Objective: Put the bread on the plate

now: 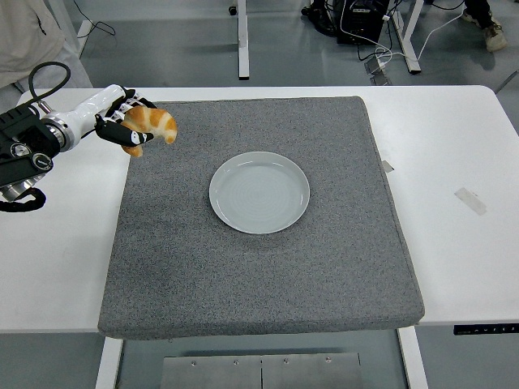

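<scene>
The left hand (122, 126) has its fingers wrapped around the bread (152, 123), a golden croissant, holding it up over the far left corner of the grey mat (259, 275). The plate (259, 192) sits bare in the middle of the mat, well apart from the bread. A person's pale sleeve (28, 36) shows at the top left.

Left hand (122, 123) grips the bread (152, 123) above the mat's (259, 267) corner; plate (259, 192) empty.
</scene>
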Controlling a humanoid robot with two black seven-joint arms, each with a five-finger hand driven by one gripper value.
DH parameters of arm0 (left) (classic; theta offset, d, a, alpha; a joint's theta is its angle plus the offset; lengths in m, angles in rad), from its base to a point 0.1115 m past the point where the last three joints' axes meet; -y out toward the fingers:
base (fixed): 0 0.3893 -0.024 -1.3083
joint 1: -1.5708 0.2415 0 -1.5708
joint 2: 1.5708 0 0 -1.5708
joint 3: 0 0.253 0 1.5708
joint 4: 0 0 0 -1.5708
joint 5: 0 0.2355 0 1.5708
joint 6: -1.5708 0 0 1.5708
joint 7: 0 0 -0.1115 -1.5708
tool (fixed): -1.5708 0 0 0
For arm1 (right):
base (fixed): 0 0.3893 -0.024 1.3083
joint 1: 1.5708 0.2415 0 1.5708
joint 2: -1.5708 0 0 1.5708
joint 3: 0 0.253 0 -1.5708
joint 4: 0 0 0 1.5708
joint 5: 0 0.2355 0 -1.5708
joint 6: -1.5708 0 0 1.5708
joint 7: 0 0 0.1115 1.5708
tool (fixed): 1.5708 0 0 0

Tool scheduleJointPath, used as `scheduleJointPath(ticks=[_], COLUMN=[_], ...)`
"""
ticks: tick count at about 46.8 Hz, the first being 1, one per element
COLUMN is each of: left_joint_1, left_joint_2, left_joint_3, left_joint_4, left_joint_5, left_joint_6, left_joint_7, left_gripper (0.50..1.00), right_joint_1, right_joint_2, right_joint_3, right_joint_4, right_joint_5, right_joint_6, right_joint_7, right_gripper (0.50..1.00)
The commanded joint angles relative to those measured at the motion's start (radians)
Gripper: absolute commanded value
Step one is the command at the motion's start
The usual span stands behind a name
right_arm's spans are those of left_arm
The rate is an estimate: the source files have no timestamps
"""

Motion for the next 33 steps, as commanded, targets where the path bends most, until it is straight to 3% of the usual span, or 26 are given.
scheduleJointPath(ticks=[1, 15, 33], left_joint_1=[-0.002, 0.015, 0.004], left_joint_2=[0.003, -0.009, -0.098], left_joint_3=[-0.007, -0.175, -0.187], left_joint_4=[0.002, 0.002, 0.022], left_joint_5=[-0.010, -0.046, -0.070], left_joint_6=[-0.007, -0.007, -0.006], left_joint_7=[-0.006, -0.007, -0.010], left_gripper=[0.500, 0.500, 0.500], right_joint_1=[0.000, 0.000, 0.000], right_joint_2=[0.000, 0.000, 0.000], right_joint_3=[0.000, 0.000, 0.000], right_joint_4=[0.000, 0.000, 0.000], right_joint_5=[-0.001, 0.001, -0.001], right_joint_6=[-0.001, 0.001, 0.001], right_joint_7=[0.000, 0.000, 0.000], right_gripper=[1.000, 1.000, 1.000])
